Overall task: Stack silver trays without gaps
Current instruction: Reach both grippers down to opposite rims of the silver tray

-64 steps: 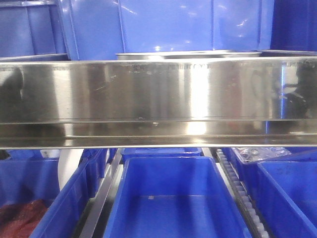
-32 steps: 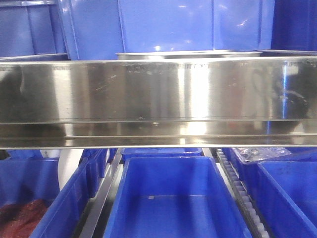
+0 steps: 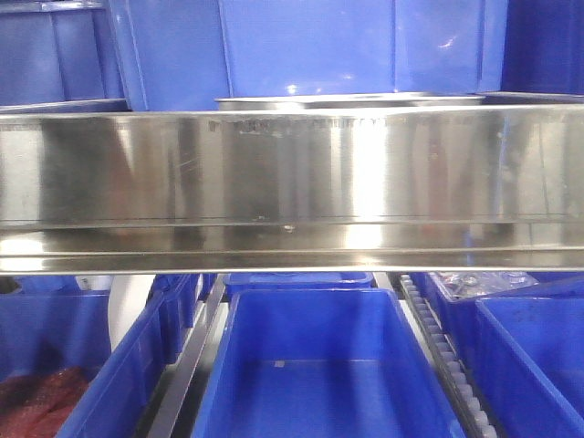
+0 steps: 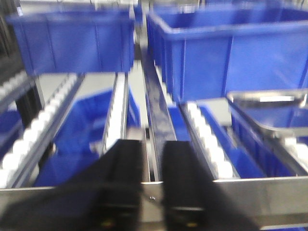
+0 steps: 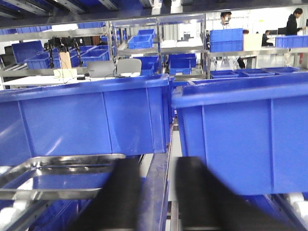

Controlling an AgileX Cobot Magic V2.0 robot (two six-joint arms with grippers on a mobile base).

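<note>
In the front view only a thin strip of a silver tray's rim (image 3: 347,99) shows above the shelf rail, in front of a blue bin. The left wrist view has a silver tray (image 4: 262,97) at the right, lying on the roller shelf, its shiny floor mirroring blue. My left gripper (image 4: 153,144) is left of it and apart from it, open over a steel divider, holding nothing. In the right wrist view a silver tray (image 5: 62,160) lies low at the left. My right gripper (image 5: 159,161) is open just to its right, empty.
A long reflective steel shelf rail (image 3: 292,182) crosses the front view. Deep blue bins (image 3: 310,365) sit below it, one with red material (image 3: 36,397). More blue bins (image 5: 86,120) stand behind the trays. White roller tracks (image 4: 207,139) run along the shelf.
The dark reflections at the left and right ends of the shelf rail have faded away. The tray rim above the rail has stayed put.
</note>
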